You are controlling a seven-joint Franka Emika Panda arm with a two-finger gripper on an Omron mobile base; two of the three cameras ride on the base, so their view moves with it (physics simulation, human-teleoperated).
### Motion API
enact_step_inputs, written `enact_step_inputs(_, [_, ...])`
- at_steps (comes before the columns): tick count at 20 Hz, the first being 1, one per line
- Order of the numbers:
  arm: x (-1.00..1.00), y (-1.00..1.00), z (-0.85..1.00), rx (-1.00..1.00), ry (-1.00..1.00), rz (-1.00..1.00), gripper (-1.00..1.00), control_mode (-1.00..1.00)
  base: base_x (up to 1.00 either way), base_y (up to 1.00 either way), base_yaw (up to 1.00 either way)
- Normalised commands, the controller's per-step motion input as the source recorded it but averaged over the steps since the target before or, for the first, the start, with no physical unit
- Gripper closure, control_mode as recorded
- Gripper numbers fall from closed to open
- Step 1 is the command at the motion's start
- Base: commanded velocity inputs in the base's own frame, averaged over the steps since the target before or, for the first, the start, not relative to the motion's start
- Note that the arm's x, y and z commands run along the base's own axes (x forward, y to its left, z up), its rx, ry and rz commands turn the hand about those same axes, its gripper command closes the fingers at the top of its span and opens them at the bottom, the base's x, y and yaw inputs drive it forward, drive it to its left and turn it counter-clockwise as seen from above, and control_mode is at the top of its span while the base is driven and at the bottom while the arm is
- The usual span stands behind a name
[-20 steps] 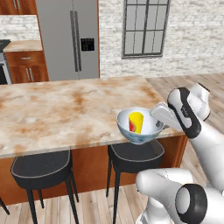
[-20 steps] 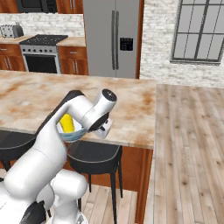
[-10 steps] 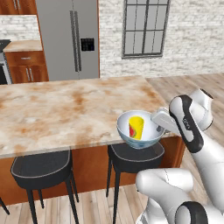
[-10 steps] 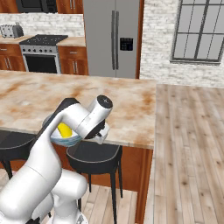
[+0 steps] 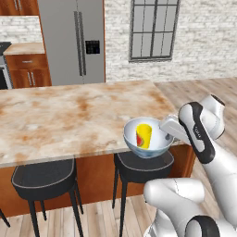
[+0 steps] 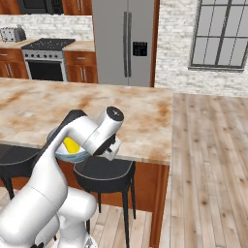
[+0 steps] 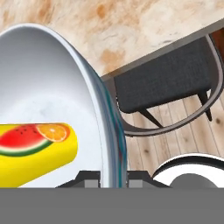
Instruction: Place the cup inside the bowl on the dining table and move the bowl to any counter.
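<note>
- No clear change stands out against the pictures of a moment ago: the bowl (image 5: 148,138) sits in about the same place in the left base view, still overhanging the near edge of the dining bench (image 5: 69,115).
- The placing of the cup looks done, and the move to a counter is what remains.
- Inside the bowl stands the cup (image 5: 143,135), yellow with a red patch, leaning a little toward the bowl's wall at 9 o'clock.
- On the bowl's rim at 3 o'clock the tool (image 5: 167,128) is clenched, one finger either side of the wall, as the hand view shows.
- Below the bowl, at 6 o'clock, sits a black stool (image 5: 143,163).
- Tipping looks like the risk during the drive, since only one edge is gripped.
</note>
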Motion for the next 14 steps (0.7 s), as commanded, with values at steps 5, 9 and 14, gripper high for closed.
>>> enact_step_inputs(5, [0.00, 0.00, 0.00, 0.00, 0.00, 0.00, 1.00, 1.00, -0.10, 0.66, 0.00])
enact_step_inputs(9, [0.00, 0.00, 0.00, 0.00, 0.00, 0.00, 1.00, 1.00, -0.12, 1.00, 0.00])
enact_step_inputs(14, [0.00, 0.00, 0.00, 0.00, 0.00, 0.00, 1.00, 1.00, -0.05, 0.97, 0.00])
